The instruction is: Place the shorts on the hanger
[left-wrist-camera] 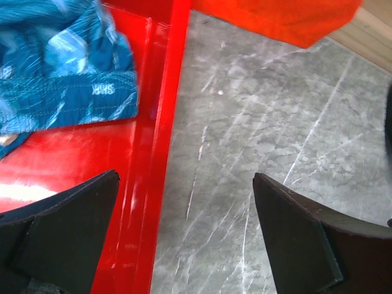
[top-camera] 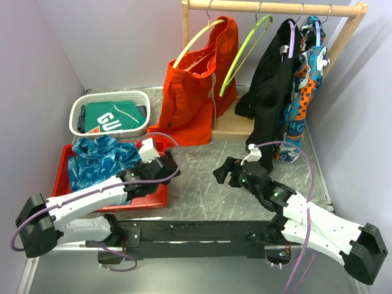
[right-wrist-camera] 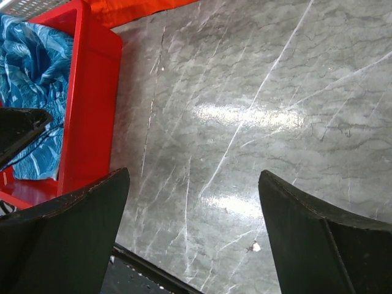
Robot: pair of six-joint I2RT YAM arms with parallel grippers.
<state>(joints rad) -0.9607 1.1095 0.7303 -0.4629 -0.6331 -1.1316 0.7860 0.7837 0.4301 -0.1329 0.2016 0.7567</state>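
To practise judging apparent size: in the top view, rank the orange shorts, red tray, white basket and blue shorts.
1. orange shorts and red tray: alike, and the tray is partly hidden.
2. white basket and blue shorts: too close to rank.

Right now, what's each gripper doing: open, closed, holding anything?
Left gripper: open, empty, over the red tray rim.
Right gripper: open, empty, above the table.

- Bare marble tabletop (top-camera: 199, 180) lies open between the left gripper (top-camera: 164, 166) and the right gripper (top-camera: 225, 173).
- The wall of the red tray (left-wrist-camera: 160, 122) stands under the left gripper.
- Orange shorts (top-camera: 193, 98) and a black garment (top-camera: 269, 86) hang close on either side of the lime-green hanger (top-camera: 244, 54).
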